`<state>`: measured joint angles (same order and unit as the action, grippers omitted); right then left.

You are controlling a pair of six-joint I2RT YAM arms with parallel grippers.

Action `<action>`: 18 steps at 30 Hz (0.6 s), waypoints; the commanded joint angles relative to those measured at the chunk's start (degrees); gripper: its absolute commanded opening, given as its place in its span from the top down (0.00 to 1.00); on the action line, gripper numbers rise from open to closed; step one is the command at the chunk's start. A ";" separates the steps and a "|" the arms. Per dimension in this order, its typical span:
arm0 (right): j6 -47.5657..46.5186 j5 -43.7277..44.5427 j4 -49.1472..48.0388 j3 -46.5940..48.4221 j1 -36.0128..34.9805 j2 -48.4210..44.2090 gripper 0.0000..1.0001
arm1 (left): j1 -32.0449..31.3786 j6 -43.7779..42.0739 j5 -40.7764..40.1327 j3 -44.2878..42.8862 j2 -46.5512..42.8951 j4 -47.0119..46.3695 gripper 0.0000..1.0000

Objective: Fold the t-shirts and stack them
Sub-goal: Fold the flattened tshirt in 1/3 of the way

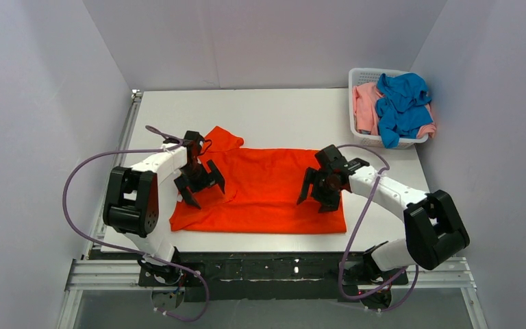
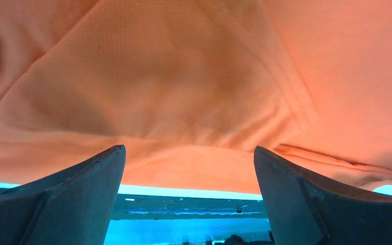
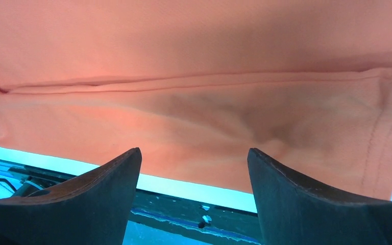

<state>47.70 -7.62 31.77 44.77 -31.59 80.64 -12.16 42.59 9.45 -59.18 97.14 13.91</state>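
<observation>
An orange-red t-shirt (image 1: 267, 188) lies spread flat on the white table (image 1: 281, 116), one sleeve poking out at its far left. My left gripper (image 1: 200, 186) hovers open over the shirt's left part, nothing between its fingers; its wrist view shows a seam and the shirt's near hem (image 2: 194, 173). Over the shirt's right part my right gripper (image 1: 318, 197) is open too, and its wrist view shows flat orange cloth (image 3: 199, 107) down to the near hem. A blue t-shirt (image 1: 403, 104) and a pale pink one (image 1: 365, 106) lie crumpled in the basket.
The white slotted basket (image 1: 356, 73) stands at the table's far right corner. Grey walls close in on three sides. A metal rail (image 1: 267, 271) runs along the near edge by the arm bases.
</observation>
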 commanded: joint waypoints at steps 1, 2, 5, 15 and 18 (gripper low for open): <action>-5.54 5.66 3.77 12.63 1.33 -3.29 0.14 | 0.12 -1.56 -3.73 -6.50 -6.14 9.90 0.02; -6.72 6.66 4.30 15.27 2.09 -3.23 0.13 | 0.18 -2.14 -4.69 -9.17 -6.28 10.86 0.02; -8.83 11.29 5.38 20.94 5.48 -2.93 0.10 | 1.09 -4.10 -5.82 -18.50 -2.88 12.73 0.02; -9.39 13.08 0.76 22.06 12.60 -7.94 0.04 | 5.98 -10.91 -3.27 -67.99 33.83 13.51 0.02; -10.35 12.55 1.84 21.48 13.05 -9.50 0.05 | 7.36 -12.26 0.90 -81.27 44.06 11.68 0.02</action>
<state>39.46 3.99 34.85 66.83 -18.96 74.06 -6.87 33.80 6.04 -127.39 131.15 20.27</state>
